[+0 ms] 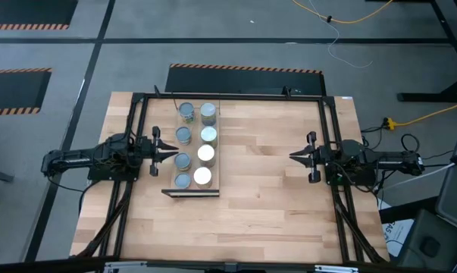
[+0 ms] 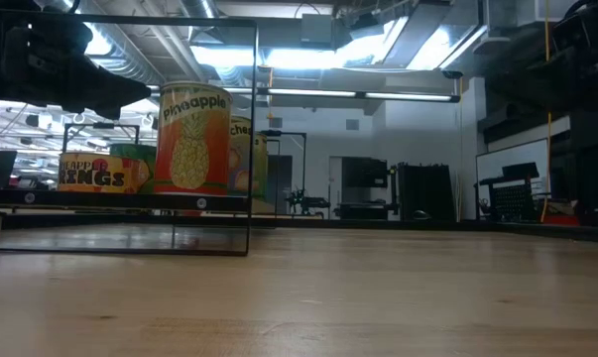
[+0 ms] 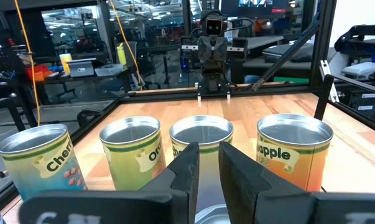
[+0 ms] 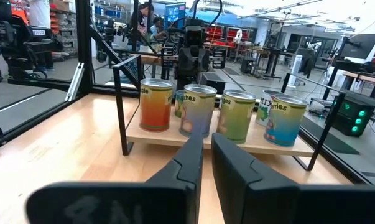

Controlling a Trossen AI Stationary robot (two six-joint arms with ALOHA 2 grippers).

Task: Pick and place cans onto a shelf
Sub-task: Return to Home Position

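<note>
Several cans (image 1: 195, 145) with round silver or white tops stand upright in two rows on the shelf (image 1: 192, 192), a light-wood plank raised on black wire legs (image 4: 120, 106) at the table's left half. In the low view a pineapple can (image 2: 192, 137) fronts the row. My left gripper (image 1: 173, 152) points level at the shelf's left side, slightly open, a little short of the cans (image 3: 201, 140). My right gripper (image 1: 292, 157) is shut. It points level from the table's right side toward the cans (image 4: 196, 111), far from them.
A black frame of rails (image 1: 330, 136) runs around the butcher-block tabletop (image 1: 258, 197). The wood stretches between the shelf and my right gripper. Beyond the table lie a yellow cable (image 1: 425, 114) and grey floor with striped marks.
</note>
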